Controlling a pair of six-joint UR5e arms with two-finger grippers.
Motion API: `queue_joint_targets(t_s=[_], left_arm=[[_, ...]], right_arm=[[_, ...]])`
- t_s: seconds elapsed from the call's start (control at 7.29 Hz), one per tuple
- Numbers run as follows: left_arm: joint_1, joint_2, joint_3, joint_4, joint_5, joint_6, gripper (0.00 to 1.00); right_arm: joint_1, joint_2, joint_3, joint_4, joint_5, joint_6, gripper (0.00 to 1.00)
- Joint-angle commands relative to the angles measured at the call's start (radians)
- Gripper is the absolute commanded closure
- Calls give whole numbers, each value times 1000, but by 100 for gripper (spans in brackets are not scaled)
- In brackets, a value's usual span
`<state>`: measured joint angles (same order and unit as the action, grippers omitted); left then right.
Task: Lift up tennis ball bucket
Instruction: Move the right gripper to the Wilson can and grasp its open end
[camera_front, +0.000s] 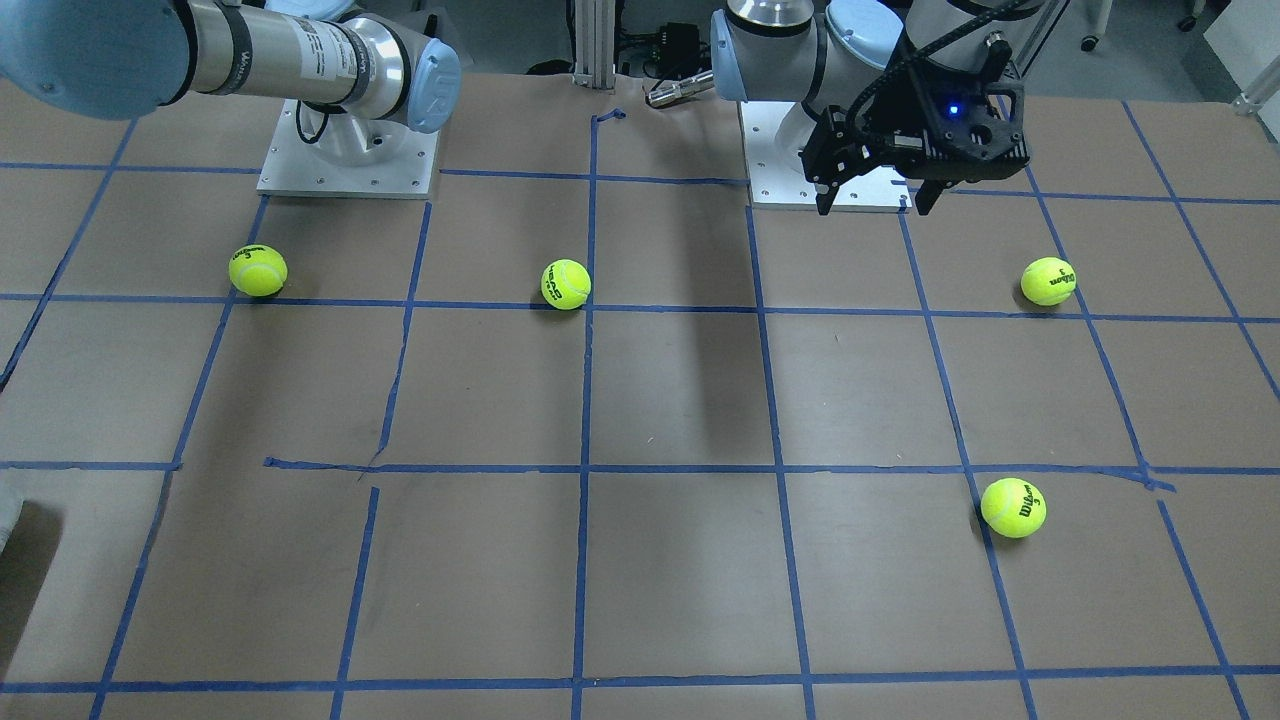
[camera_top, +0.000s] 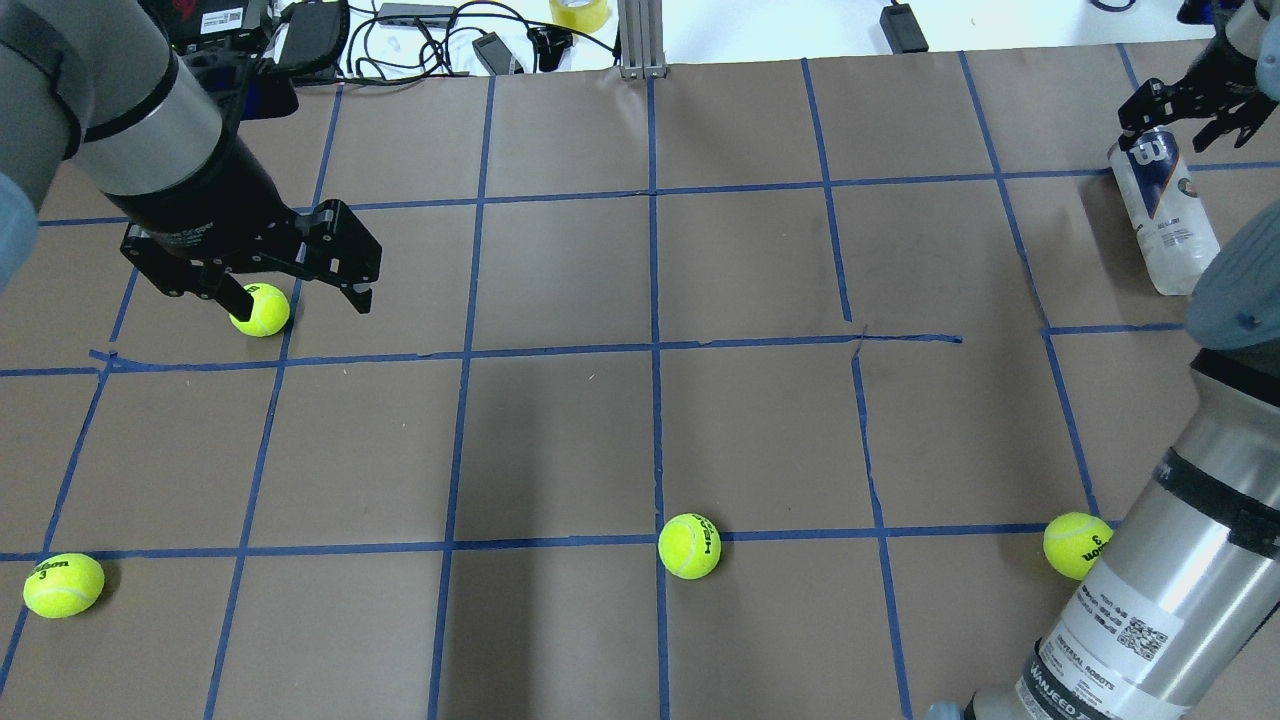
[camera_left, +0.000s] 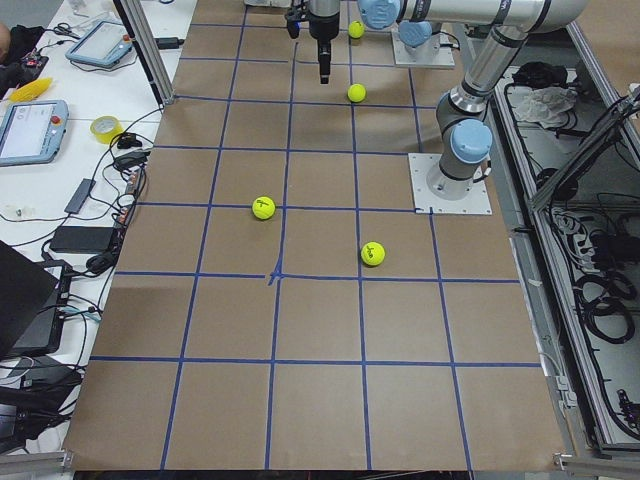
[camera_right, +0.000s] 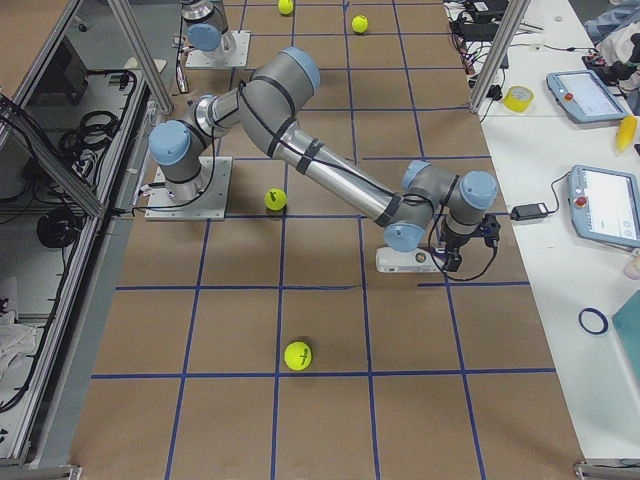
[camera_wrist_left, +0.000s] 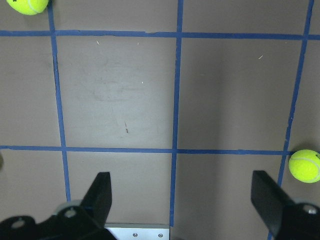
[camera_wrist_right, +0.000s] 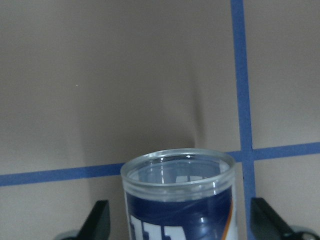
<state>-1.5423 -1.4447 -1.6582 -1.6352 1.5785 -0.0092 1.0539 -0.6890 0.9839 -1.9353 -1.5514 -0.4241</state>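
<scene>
The tennis ball bucket (camera_top: 1165, 220) lies on its side on the brown counter (camera_top: 560, 440), out at the robot's far right. It is a clear tube with a dark blue band and white lettering at the end that points away from the robot. The right end effector (camera_wrist_right: 180, 212) is down over that end and released. In the right wrist view its two fingers (camera_wrist_right: 98, 223) stand wide apart on either side of the bucket's clear rim, with a gap between each finger and the plastic. The left end effector (camera_top: 297, 300) hangs well above the counter on the robot's left, also released, its jaws spread wide with only bare paper and blue tape lines (camera_wrist_left: 175, 100) between them in the left wrist view. Four loose yellow-green balls sit on the counter, well apart from one another and from the bucket. The far-left ball (camera_top: 260, 309) shows just under the left end effector in the overhead view, though the front view shows the two well apart. The near-left ball (camera_top: 63, 585) sits well in from the counter's edges, the middle ball (camera_top: 689, 546) sits on a tape line, and the near-right ball (camera_top: 1076, 545) sits just beside the right arm (camera_top: 1170, 560).
</scene>
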Motion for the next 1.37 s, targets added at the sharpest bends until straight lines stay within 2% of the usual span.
queue_joint_targets(t_s=[0.0,0.55,1.1,1.23], left_arm=[[1,0,0,2,2,0,0],[1,0,0,2,2,2,0],[2,1,2,3,2,2,0],[4,1,9,9,2,2,0]], right_arm=[[0,35,-1,-34,2,-1,0],[0,42,-1,-59,36,-2,0],[0,49,9,-120,36,-21,18],[0,43,9,-114,34,-21,32]])
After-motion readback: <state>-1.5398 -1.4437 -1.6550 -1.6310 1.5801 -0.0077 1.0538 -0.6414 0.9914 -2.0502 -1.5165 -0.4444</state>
